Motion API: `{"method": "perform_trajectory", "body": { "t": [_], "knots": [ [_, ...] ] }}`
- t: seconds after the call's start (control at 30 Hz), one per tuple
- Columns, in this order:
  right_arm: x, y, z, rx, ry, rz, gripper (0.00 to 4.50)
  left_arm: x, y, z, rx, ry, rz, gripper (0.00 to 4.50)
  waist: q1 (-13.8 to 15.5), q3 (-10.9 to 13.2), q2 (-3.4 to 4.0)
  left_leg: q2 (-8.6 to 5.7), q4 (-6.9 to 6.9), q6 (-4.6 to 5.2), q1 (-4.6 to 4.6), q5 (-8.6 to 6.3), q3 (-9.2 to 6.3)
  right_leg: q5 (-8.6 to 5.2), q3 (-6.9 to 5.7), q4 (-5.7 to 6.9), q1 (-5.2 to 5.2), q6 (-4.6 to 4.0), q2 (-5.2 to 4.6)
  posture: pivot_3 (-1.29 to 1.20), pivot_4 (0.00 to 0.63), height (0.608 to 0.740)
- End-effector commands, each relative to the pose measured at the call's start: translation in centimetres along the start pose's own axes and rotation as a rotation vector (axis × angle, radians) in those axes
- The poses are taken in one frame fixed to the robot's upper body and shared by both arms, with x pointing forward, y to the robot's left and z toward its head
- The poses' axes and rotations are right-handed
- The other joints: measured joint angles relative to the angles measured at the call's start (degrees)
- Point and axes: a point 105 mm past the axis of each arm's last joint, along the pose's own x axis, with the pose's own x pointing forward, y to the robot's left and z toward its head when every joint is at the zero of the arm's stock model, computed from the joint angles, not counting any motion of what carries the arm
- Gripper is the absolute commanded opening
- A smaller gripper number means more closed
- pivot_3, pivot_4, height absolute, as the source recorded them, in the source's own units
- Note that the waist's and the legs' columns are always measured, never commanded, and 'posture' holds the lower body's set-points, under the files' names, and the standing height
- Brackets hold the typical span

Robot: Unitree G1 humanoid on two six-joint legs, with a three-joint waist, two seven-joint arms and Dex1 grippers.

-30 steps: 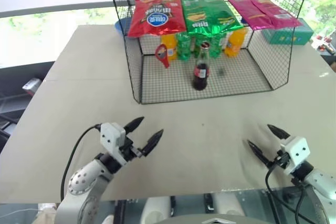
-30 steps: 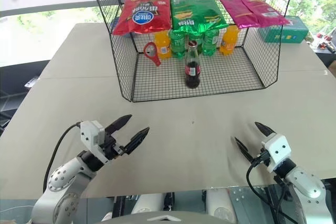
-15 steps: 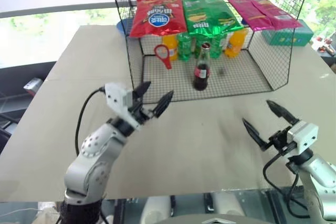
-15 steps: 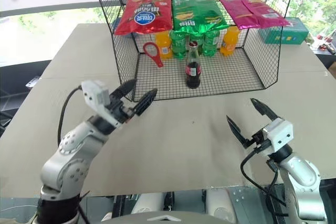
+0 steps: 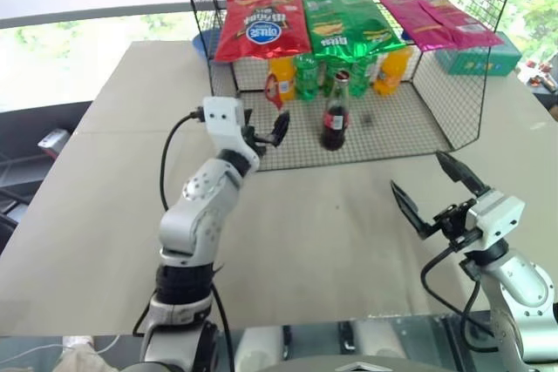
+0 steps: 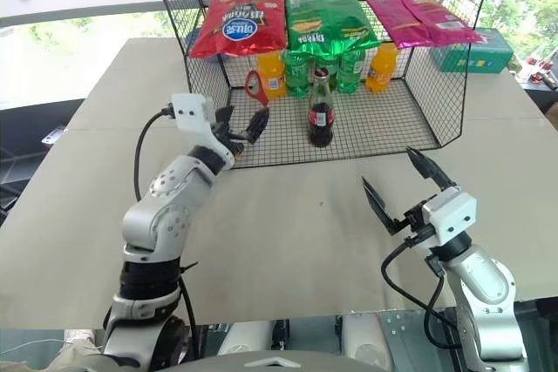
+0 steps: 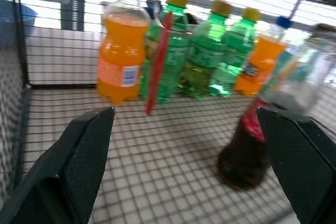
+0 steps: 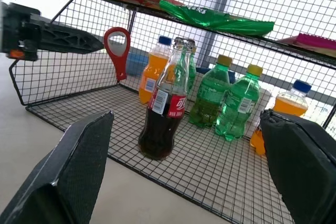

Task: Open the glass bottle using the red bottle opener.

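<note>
- Since a second ago your left gripper (image 5: 264, 131) has climbed from low over the table's near edge to the open front of the wire rack (image 5: 453, 119), and your right gripper (image 5: 438, 189) has risen and tilted up toward the rack.
- Your left jaws stand spread wide and hold nothing — they are level with the rack floor and aimed inward, which suits reaching for something that hangs rather than lies flat.
- You find the red bottle opener (image 7: 157, 59) hanging upright at the rack's left side, ring head up and handle down, just in front of an orange soda bottle (image 7: 121, 45). That hanging position leaves its handle free to be pinched from the front.
- Your left wrist view puts the opener between the two fingers but deeper in, not yet touched.
- You find the glass bottle (image 8: 169, 106) upright on the rack floor near the middle of its front edge, cap on, apart from the row of green soda bottles (image 8: 226, 103) along the back.
- Your right jaws are also spread and empty, well short of the rack — probably waiting to steady the bottle.
- Watch the rack's left wall as you go in; the mesh sits close beside your left fingers.
</note>
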Motion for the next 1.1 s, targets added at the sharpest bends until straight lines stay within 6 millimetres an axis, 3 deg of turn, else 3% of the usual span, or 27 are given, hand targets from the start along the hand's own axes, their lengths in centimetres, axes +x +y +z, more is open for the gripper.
{"method": "perform_trajectory", "body": {
  "t": [0.03,0.2,0.3,0.5,0.87,1.1],
  "knots": [
    [0.1,-0.2,1.3,-0.032,-0.039,-0.005,4.50,1.1,0.0,1.3,0.051,-0.058,0.014,4.45,0.01,0.00,0.00,0.00,0.00,0.00,0.00,0.00,0.00,0.00,-0.01,0.00,0.00,0.00,0.00,0.00,0.150,0.740],
    [0.0,-0.1,1.2,-0.029,-0.032,-0.006,4.50,2.7,-0.8,1.0,0.101,-0.068,-0.068,4.45,0.04,0.01,-0.02,-0.02,0.00,0.00,-0.04,0.00,-0.01,0.00,-0.03,-0.03,0.00,0.00,0.00,0.00,0.150,0.740],
    [0.0,-0.1,1.2,-0.030,-0.029,-0.008,4.50,3.3,-0.6,0.8,0.142,-0.073,-0.102,3.25,0.03,0.02,-0.03,-0.03,0.00,0.00,-0.05,0.00,-0.01,0.00,-0.04,-0.04,0.00,0.00,0.00,0.00,0.150,0.740],
    [-0.3,-0.1,1.0,-0.030,-0.016,-0.016,4.50,3.9,-0.2,1.5,0.185,-0.120,-0.117,0.10,0.00,0.03,-0.04,0.00,-0.02,0.00,-0.14,0.00,-0.08,0.01,-0.11,-0.12,-0.02,0.01,0.00,0.00,0.150,0.740],
    [-0.2,0.1,0.6,-0.032,-0.004,-0.020,4.50,3.5,-0.1,1.8,0.180,-0.146,-0.137,0.02,0.02,0.04,-0.04,0.04,-0.02,0.00,-0.22,0.00,-0.10,0.03,-0.17,-0.24,-0.02,0.05,-0.02,0.00,0.150,0.740],
    [-0.2,0.4,0.2,0.007,0.022,-0.011,4.50,1.3,-1.6,2.8,0.132,-0.174,-0.287,0.02,-0.10,0.05,-0.03,0.11,-0.03,0.00,-0.25,0.00,-0.11,0.03,-0.17,-0.26,-0.03,0.05,-0.04,0.00,0.150,0.740]
  ]
}}
